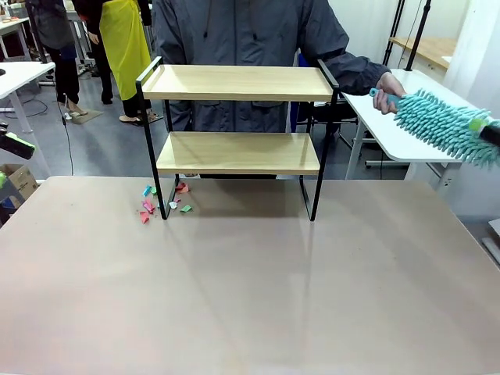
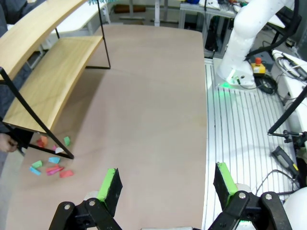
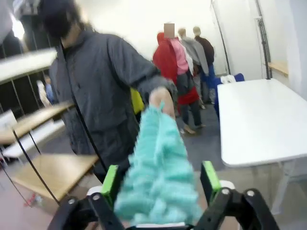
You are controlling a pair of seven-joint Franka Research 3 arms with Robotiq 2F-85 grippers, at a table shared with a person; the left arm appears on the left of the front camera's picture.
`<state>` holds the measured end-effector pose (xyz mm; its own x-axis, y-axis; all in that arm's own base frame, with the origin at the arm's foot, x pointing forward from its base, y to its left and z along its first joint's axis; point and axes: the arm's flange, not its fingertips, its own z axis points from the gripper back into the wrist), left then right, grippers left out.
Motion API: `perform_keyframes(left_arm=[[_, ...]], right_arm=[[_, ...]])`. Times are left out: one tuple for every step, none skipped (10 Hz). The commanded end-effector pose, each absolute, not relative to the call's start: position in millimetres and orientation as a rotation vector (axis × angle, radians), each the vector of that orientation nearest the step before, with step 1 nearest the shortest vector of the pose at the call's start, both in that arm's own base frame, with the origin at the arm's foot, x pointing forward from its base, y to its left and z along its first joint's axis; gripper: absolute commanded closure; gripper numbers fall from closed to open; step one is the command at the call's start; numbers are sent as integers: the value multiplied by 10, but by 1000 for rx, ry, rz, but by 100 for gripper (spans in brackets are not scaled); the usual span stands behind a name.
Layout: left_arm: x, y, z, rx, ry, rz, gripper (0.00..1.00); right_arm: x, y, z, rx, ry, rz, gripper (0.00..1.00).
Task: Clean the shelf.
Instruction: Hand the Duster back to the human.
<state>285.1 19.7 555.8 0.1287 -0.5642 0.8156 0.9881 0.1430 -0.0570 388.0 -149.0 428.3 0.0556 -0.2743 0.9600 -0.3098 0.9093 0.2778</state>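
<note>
The shelf (image 1: 234,82), two light wooden boards in a thin black frame, stands at the back middle of the table; it also shows as the shelf (image 2: 53,79) and the shelf (image 3: 53,175). Small coloured paper scraps (image 1: 160,201) lie on the table by its left leg. A teal fluffy duster (image 1: 441,125) hangs in the air at far right. The person's hand (image 1: 388,86) holds its handle end. My right gripper (image 3: 159,184) stands wide around the duster's (image 3: 158,177) other end, with a slight gap at one pad. My left gripper (image 2: 165,184) is open and empty above the table's left edge.
The beige table (image 1: 250,289) stretches in front of the shelf. A white side table (image 1: 398,133) stands behind at right, under the duster. The person stands right behind the shelf. My right arm's white base (image 2: 244,43) rises beside the table.
</note>
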Motion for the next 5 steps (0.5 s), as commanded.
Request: perform_keyframes(left_arm=[[2866, 187, 5566, -735, -770, -1292, 0], [2866, 187, 5566, -735, -770, -1292, 0], [2866, 187, 5566, -735, -770, -1292, 0], [2866, 187, 5566, -735, -770, -1292, 0], [2866, 187, 5566, -735, -770, -1292, 0]], right_arm=[[3646, -1848, 4970, 664, -1613, -90, 0], [3604, -1984, 5186, 698, -1649, -123, 0], [3460, -2186, 5390, 754, -1689, -173, 0], [3385, -2370, 5532, 826, -1708, -238, 0], [3348, -2527, 5614, 883, -1721, -291, 0]])
